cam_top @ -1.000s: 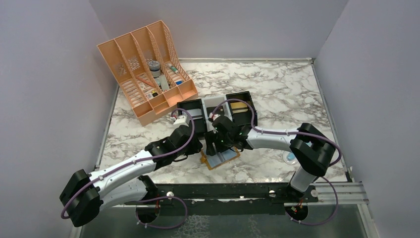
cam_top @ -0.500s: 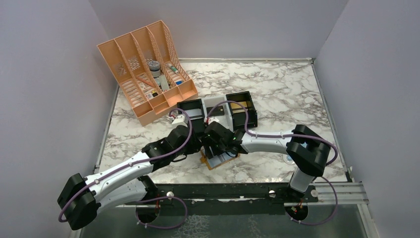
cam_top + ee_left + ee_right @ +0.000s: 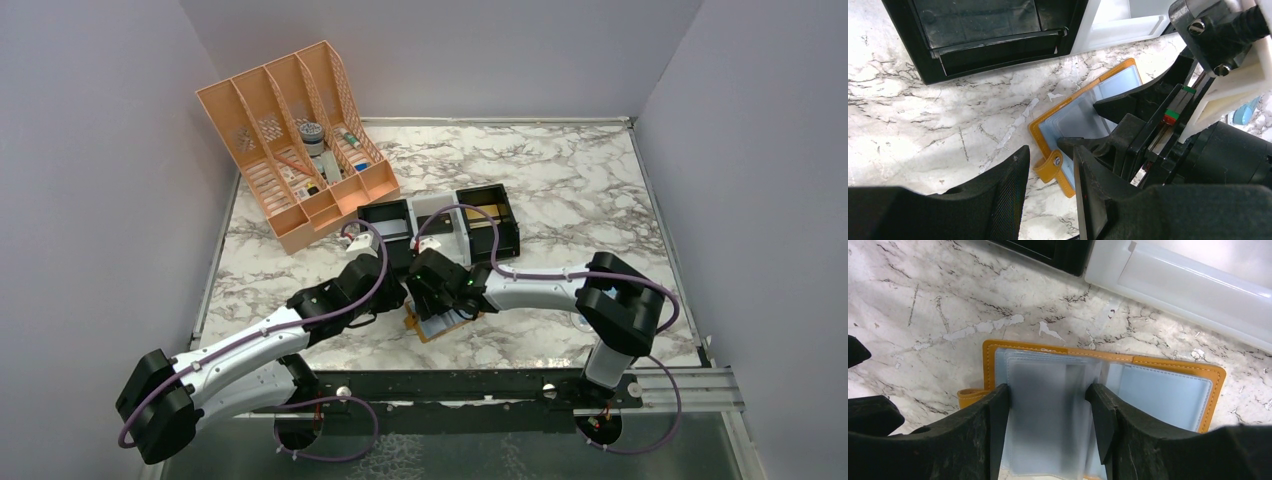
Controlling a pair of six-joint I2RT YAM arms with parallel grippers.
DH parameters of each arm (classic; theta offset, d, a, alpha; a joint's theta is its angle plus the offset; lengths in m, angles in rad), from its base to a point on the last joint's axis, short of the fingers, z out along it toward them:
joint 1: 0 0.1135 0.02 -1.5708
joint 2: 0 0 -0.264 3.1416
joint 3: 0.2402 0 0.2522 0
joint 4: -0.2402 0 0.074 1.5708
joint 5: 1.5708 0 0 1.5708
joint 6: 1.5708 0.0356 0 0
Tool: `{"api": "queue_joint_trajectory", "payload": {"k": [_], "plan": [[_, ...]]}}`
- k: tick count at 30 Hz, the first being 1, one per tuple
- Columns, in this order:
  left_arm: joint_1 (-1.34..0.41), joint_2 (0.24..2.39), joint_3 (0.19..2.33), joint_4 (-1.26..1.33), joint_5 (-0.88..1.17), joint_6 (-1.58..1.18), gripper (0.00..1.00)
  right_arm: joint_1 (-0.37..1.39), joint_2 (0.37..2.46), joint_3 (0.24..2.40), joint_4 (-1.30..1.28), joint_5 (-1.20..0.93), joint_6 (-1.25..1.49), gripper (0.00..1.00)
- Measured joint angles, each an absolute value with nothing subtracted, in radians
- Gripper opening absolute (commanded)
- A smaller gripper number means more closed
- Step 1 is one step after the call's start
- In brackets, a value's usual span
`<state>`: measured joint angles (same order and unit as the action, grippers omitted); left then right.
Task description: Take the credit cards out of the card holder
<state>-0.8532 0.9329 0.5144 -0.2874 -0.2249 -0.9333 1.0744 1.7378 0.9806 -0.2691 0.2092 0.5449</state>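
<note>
The card holder (image 3: pixel 447 324) lies open on the marble, a tan wallet (image 3: pixel 1168 390) with pale blue inner panels. Its snap strap (image 3: pixel 1050 167) sticks out at the near-left corner. My right gripper (image 3: pixel 1048 390) stands over the left half, shut across the width of a pale grey-blue credit card (image 3: pixel 1048 415) that looks raised and blurred. Both right fingers show in the left wrist view. My left gripper (image 3: pixel 1050 150) hovers open at the strap corner with one finger on each side of the strap and neither touching it. The top view hides most of the holder under both wrists.
An orange file organiser (image 3: pixel 295 140) stands at the back left. Two black bins (image 3: pixel 388 222) (image 3: pixel 488 215) and a white tray (image 3: pixel 435 215) sit just behind the holder. A clear-blue packet (image 3: pixel 585 318) lies by the right arm.
My right gripper stayed over the holder and its jaws narrowed onto the card. The left arm shifted only slightly.
</note>
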Motion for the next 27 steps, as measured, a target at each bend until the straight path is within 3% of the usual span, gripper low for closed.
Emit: {"api": "queue_joint_trajectory", "payload": {"k": [17, 27], "plan": [[-0.853, 0.943, 0.514, -0.272, -0.206, -0.921, 0.41, 0.918, 1.681, 0.863, -0.087, -0.171, 0.576, 0.58], [-0.853, 1.015, 0.453, -0.073, 0.017, -0.875, 0.4, 0.822, 1.67, 0.774, 0.056, -0.348, 0.661, 0.58]]}}
